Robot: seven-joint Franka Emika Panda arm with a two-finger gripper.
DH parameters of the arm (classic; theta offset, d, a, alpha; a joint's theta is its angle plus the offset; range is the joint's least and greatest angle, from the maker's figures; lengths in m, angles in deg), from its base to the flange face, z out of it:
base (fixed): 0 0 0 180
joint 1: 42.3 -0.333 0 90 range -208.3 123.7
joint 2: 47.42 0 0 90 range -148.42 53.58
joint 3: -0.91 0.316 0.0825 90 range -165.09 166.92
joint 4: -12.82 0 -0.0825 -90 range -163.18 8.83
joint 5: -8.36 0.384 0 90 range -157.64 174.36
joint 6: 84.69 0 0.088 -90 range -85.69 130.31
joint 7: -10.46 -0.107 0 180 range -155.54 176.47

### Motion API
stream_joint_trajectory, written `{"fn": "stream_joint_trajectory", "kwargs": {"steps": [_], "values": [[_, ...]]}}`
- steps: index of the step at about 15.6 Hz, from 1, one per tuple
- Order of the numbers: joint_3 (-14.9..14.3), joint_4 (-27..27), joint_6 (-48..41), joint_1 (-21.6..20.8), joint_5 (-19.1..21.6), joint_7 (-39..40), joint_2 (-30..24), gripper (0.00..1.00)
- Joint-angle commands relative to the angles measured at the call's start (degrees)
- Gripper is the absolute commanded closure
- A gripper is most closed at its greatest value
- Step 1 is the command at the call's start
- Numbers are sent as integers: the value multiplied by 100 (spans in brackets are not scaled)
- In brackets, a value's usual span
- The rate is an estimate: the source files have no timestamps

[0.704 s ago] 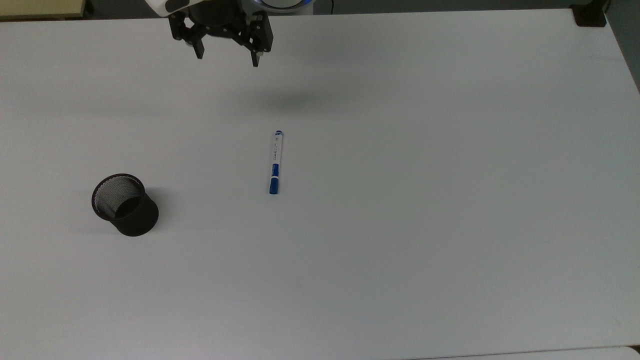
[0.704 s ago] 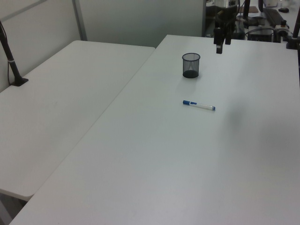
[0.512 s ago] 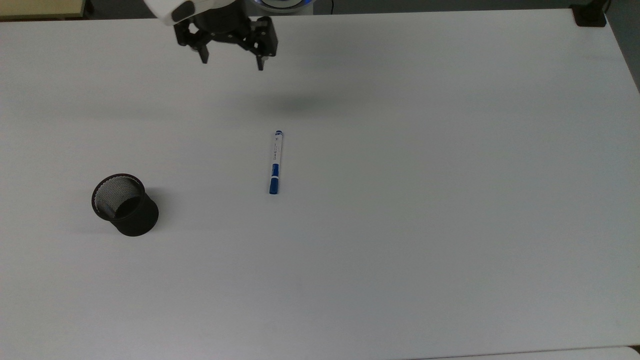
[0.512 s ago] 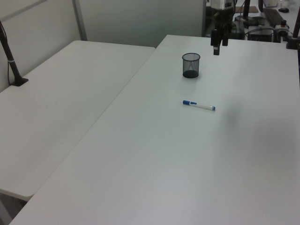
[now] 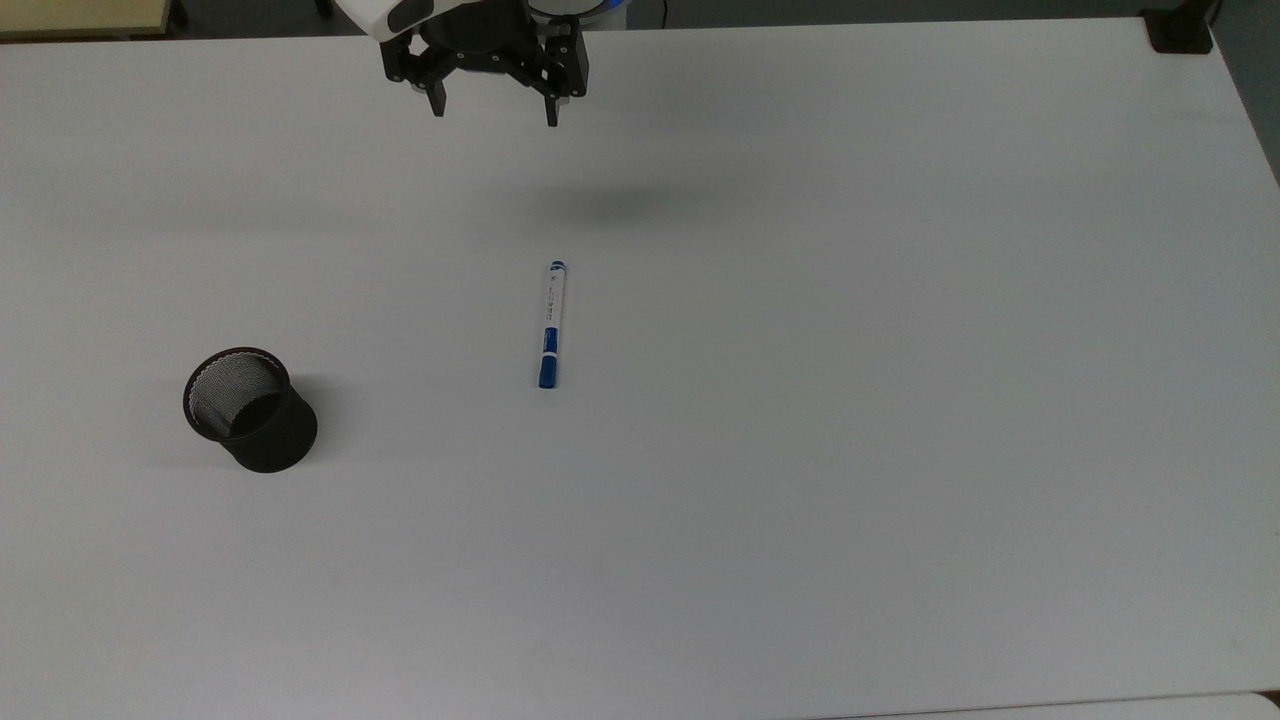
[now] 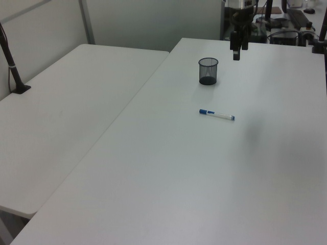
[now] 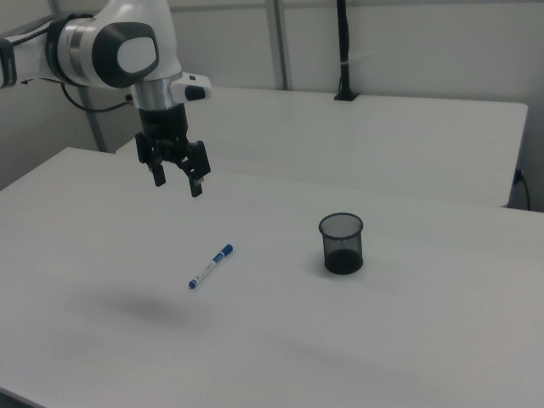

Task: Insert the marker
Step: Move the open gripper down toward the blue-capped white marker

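Claw: your claw (image 5: 494, 108) hangs in the air above the far edge of the surface (image 5: 900, 400), fingers spread wide, nothing between them.
Marker: the marker (image 5: 551, 324) lies flat near the middle of the surface, well apart from the claw, blue cap at the near end in the top view.
Cup: the black mesh cup (image 5: 250, 409) stands upright, open mouth up, well apart from the marker toward the top view's left.
Handling: you should find the marker light, stiff and smooth; being round, it may roll if nudged sideways.
Grip: take it across the white barrel near mid-length, fingers either side.
Views: the top view gives you the marker's line; the right view shows the claw (image 7: 177, 173) clear of the surface, and the cup's (image 7: 342, 243) height.
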Motion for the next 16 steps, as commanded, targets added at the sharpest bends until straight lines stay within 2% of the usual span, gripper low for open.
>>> {"fn": "stream_joint_trajectory", "kwargs": {"steps": [1,5,9,16], "values": [[-70,47,-115,26,57,75,-10,0],[-88,56,-45,61,75,31,8,0],[-62,126,-10,-62,-4,31,455,0],[-88,135,1456,166,57,-4,1053,0]]}}
